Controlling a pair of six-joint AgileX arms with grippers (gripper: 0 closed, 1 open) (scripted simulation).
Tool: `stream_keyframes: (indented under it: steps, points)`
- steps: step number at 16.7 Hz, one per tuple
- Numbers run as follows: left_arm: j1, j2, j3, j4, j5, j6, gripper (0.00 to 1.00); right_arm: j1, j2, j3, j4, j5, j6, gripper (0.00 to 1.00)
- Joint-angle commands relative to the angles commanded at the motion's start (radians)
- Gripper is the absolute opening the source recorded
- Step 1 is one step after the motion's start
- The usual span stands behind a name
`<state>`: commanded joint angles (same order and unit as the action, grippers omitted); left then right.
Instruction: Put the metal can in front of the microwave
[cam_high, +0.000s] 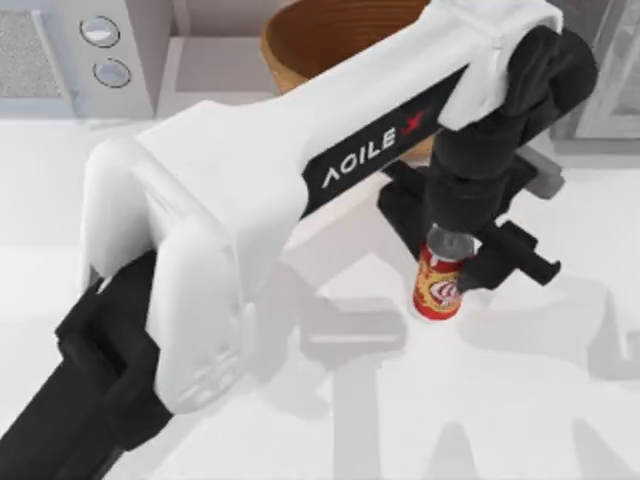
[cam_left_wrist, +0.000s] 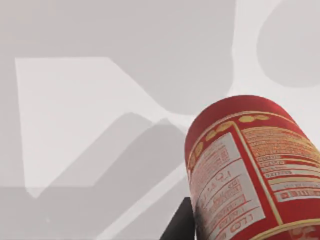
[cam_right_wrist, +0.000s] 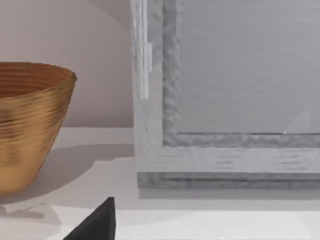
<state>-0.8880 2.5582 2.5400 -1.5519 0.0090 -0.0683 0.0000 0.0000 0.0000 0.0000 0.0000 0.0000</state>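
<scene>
The left arm reaches diagonally across the worktop (cam_high: 560, 400) from the lower left, and its left pincer (cam_high: 462, 262) is positioned over the metal can (cam_high: 438, 287) right of centre. The dark fingers (cam_high: 515, 258) sit on either side of the can's upper part and are closed on it. The can stands upright in the top view, red with a gold-and-white logo and a silver top. In the left wrist view the can's printed label side (cam_left_wrist: 245, 175) is close to the camera, with one dark finger (cam_left_wrist: 181, 224) touching its edge. The microwave (cam_high: 70, 50) stands at the far left corner, well apart from the can. A woven basket (cam_high: 330, 40) stands behind the arm, between microwave and grey framed panel. The right wrist view shows the basket (cam_right_wrist: 25, 125) beside a grey framed panel (cam_right_wrist: 225, 140).
</scene>
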Motion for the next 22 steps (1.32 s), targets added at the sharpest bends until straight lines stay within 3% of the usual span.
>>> stream_keyframes:
  steps: [5, 11, 17, 22]
  points:
    - [0.216, -0.118, -0.063, -0.050, 0.041, 0.174, 0.00, 0.000, 0.000, 0.000, 0.000, 0.000, 0.000, 1.00]
    - [0.701, -0.281, -0.212, -0.040, 0.074, 0.408, 0.00, 0.000, 0.000, 0.000, 0.000, 0.000, 0.000, 1.00]
    - [1.103, -0.293, -0.379, 0.101, 0.029, 0.473, 0.00, 0.000, 0.000, 0.000, 0.000, 0.000, 0.000, 1.00]
    - [1.246, -0.266, -0.451, 0.189, -0.009, 0.457, 0.00, 0.000, 0.000, 0.000, 0.000, 0.000, 0.000, 1.00]
